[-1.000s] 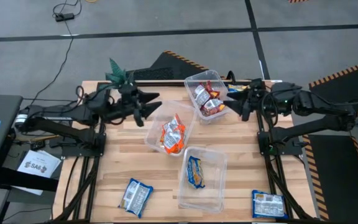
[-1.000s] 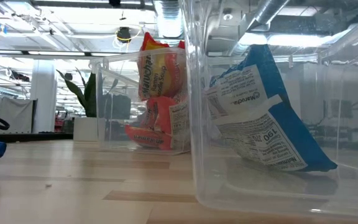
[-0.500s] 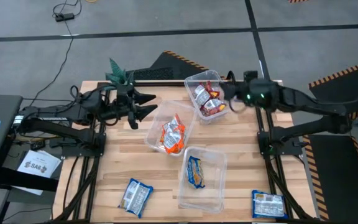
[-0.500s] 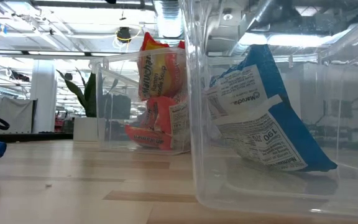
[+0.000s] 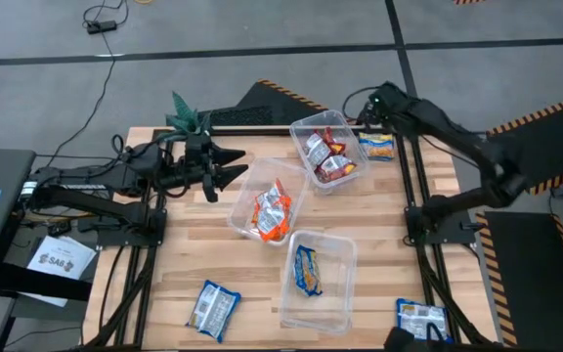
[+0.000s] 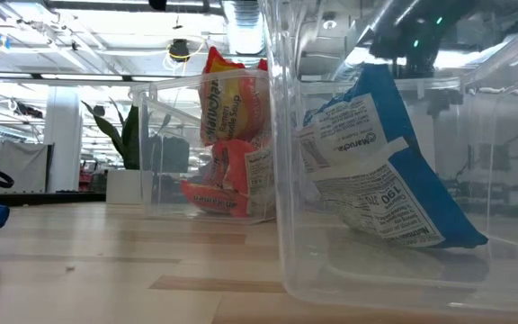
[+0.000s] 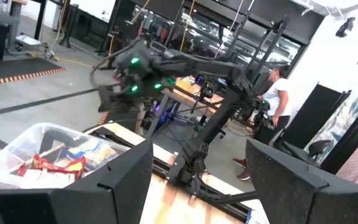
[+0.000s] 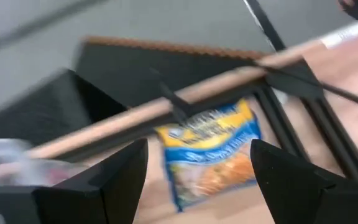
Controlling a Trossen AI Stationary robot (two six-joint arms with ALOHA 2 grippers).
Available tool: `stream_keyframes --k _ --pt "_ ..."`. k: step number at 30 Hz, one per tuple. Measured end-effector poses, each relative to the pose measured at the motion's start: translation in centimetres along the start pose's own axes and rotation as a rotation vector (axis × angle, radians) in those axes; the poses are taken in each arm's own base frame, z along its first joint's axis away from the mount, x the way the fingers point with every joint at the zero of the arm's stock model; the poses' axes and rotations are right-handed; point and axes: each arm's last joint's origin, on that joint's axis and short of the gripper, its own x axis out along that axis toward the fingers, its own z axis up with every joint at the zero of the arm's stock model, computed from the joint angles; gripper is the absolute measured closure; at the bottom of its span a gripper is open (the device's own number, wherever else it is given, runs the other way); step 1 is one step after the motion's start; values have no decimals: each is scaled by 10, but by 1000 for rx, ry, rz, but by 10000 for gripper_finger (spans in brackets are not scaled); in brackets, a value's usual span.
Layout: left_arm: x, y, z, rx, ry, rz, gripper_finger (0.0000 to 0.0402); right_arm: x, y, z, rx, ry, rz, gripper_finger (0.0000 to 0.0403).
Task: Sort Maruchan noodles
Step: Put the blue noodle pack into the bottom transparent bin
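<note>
At the table's far right corner, a blue-and-yellow packet [image 5: 379,146] now lies uncovered beside the red-packet tub [image 5: 326,152]. Your right gripper [image 5: 368,106] has swung above it, fingers spread wide, empty. Left gripper [image 5: 231,164] waits open by the orange-packet tub [image 5: 270,203]. Likely next pick.

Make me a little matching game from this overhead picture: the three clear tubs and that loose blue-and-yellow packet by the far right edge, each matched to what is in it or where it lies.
Things:
1. far tub
2. middle tub
3. near tub
4. loose blue-and-yellow packet

Descriptions:
A. holds orange packets
B. holds one blue-and-yellow packet
C. lies on the table beside the far tub, under the right tool
D. holds red and silver packets

Pairs: 1-D, 2-A, 3-B, 4-C
</note>
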Motion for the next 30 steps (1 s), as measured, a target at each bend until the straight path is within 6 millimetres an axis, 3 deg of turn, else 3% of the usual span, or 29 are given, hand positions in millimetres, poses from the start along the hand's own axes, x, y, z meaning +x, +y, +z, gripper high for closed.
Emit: stream_keyframes --k 5,11,19,30 --pt "0 0 -1 -3 6 3 159 32 -3 -7 77 85 -166 97" --pt "0 1 -1 -1 6 4 159 53 -18 -25 278 125 -241 97" --pt "0 1 -1 16 7 2 159 79 -48 -66 593 164 -149 97" --pt "0 2 -3 10 31 13 159 107 -46 -76 745 150 -90 97"
